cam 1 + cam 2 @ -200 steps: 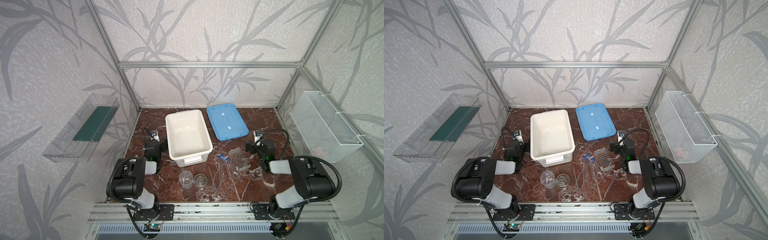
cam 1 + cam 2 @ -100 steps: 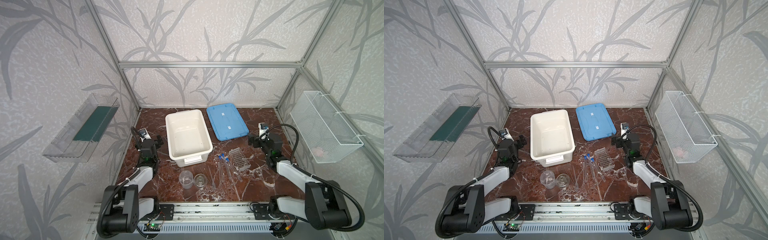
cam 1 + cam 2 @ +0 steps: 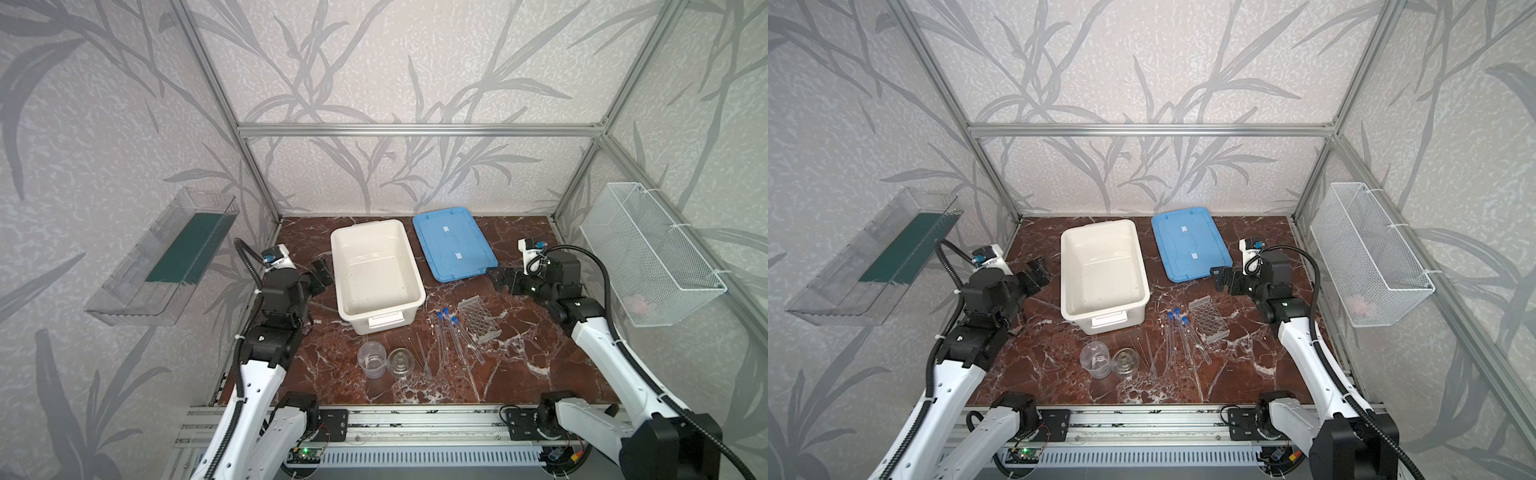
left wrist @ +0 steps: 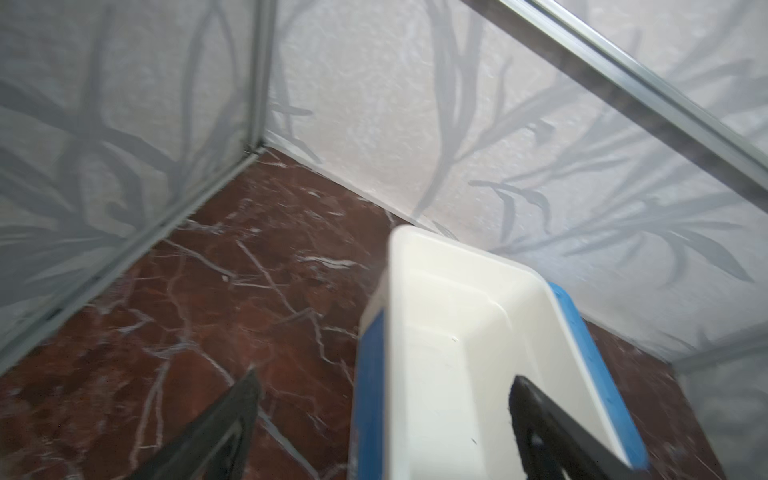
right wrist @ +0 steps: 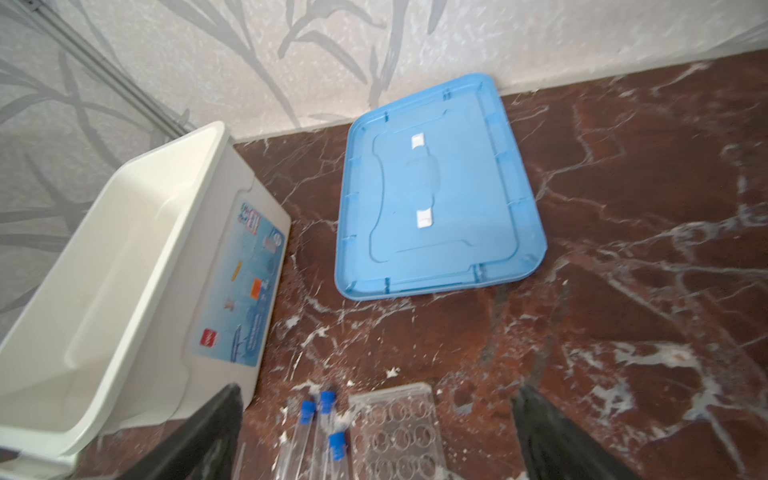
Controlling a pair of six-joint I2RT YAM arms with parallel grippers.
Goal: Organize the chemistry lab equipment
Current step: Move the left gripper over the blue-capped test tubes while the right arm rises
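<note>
Update: both arms up off folded rest pose vs a sec ago, now stretched fwd over marble top. Left gripper hangs just beside white tub, left wall side, jaws wide apart, nothing in it. Right gripper near front corner of blue lid, also gaping, empty. Glassware hasn't budged afaict: beaker + flask side by side up front, glass rods, 3 blue-capped tubes lying flat, tube rack just beside them. Imo just kickoff, nothing sorted yet, tub empty
</note>
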